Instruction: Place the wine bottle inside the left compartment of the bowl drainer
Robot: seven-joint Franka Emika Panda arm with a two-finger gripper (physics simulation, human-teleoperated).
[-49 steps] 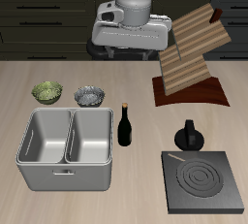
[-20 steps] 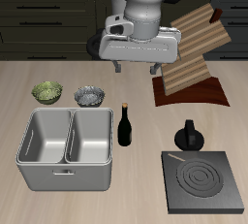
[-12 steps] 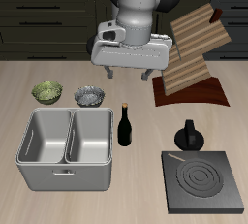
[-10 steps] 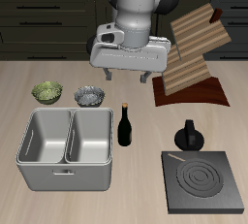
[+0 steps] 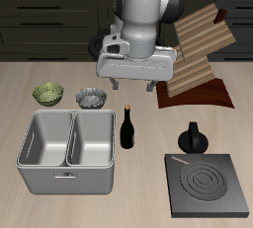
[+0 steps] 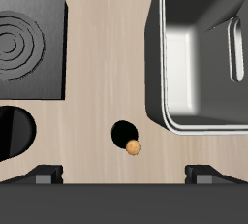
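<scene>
— Arm status?
— Gripper (image 5: 133,85) hangs at upper centre of the frame, above the table, fingers pointing down, jaws apart, empty.
— Wine bottle?
— The wine bottle (image 5: 127,128) stands upright at mid-frame, just beside the bowl drainer (image 5: 67,176). Black pot (image 5: 193,138) and burner plate (image 5: 205,185) sit lower right.

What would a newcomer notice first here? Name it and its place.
The big grey bowl drainer with two deep wells, near the table's front edge. The slim black wine bottle stands upright just beside it, apart from it. The gripper hangs open above the table, farther back than the bottle.
</scene>
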